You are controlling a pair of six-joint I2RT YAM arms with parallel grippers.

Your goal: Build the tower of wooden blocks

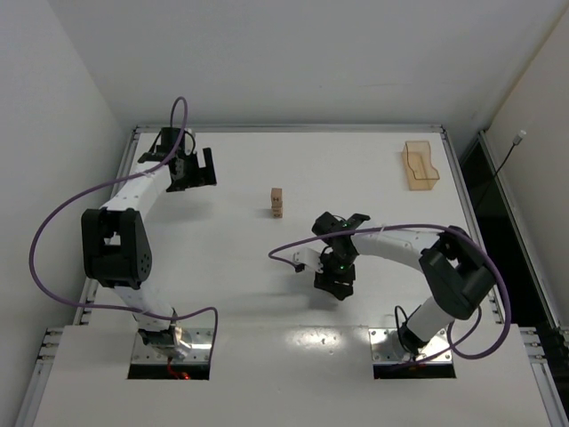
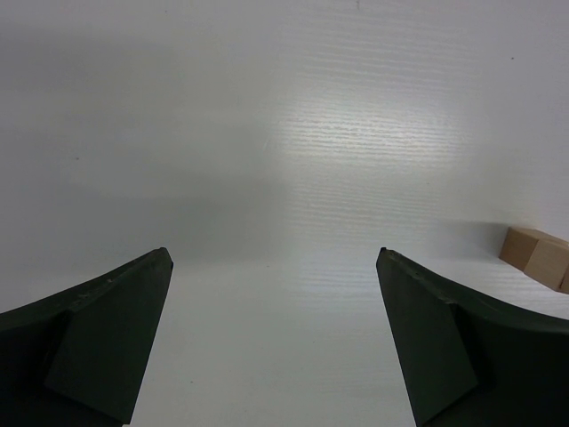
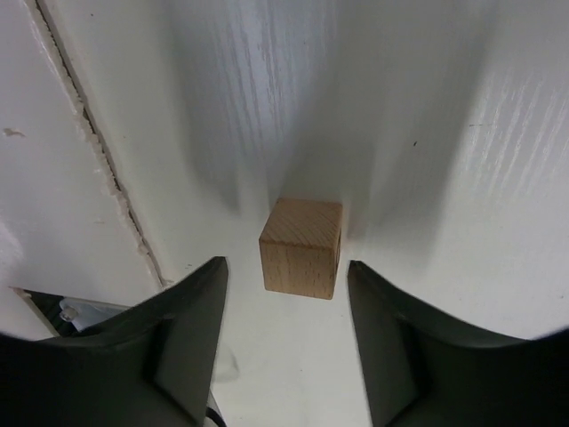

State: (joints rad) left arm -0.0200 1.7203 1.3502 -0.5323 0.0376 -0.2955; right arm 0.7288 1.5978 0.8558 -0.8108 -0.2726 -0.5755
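The tower [image 1: 277, 203], a short column of tan wood blocks, stands mid-table. Its blocks [image 2: 537, 257] also show at the right edge of the left wrist view. One single wood block [image 3: 302, 246] lies on the white table just beyond my right gripper's fingertips, with a gap on each side and nothing touching it. My right gripper [image 3: 284, 265] is open over it; from above, the right gripper [image 1: 336, 283] hides that block. My left gripper [image 1: 195, 169] is wide open at the far left, well away from the tower, and the left gripper [image 2: 274, 254] has only bare table between its fingers.
A translucent orange tray [image 1: 421, 165] sits at the far right corner of the table. A seam in the table surface [image 3: 98, 151] runs on the near side of the right gripper. Purple cables loop around both arms.
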